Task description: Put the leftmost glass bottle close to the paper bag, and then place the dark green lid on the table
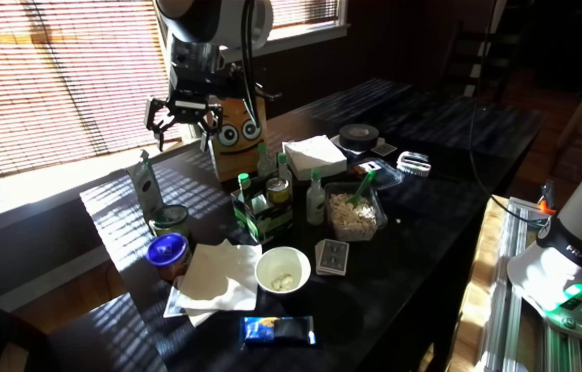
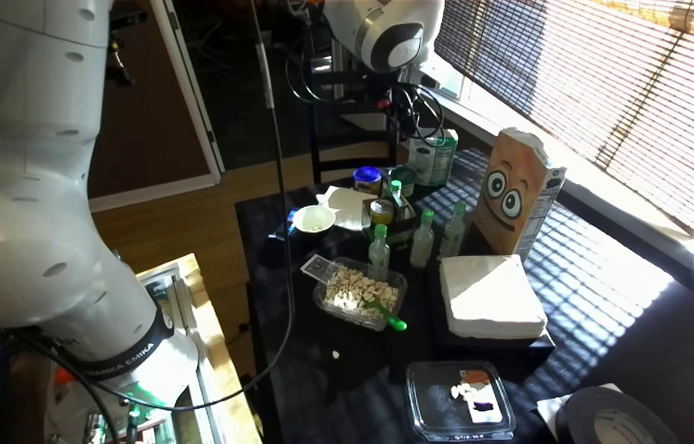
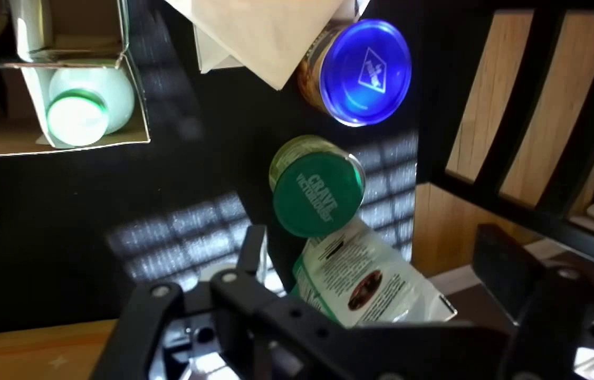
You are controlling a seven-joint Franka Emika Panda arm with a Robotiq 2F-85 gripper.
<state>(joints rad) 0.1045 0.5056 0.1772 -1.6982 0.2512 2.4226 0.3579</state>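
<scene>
The paper bag [image 1: 239, 138] with the cartoon face stands upright; it also shows in an exterior view [image 2: 507, 196]. A clear green-capped glass bottle [image 2: 452, 235] stands close beside it. No very dark bottle shows, and I cannot tell which bottle is the leftmost. The dark green lid [image 3: 319, 195] sits on a can on the black table [image 1: 415, 227]; it also shows in an exterior view [image 1: 170, 214]. My gripper [image 1: 182, 143] is open and empty, above the table's window side. In the wrist view [image 3: 381, 269], its fingers are spread below the lid.
A white-green pouch [image 3: 371, 285] stands against the can, between the fingers in the wrist view. A blue-lidded can [image 3: 365, 73] and a bottle carrier [image 1: 265, 219] are near. More bottles [image 1: 315, 199], a bean tub [image 1: 355, 212] and a bowl [image 1: 283, 268] stand around.
</scene>
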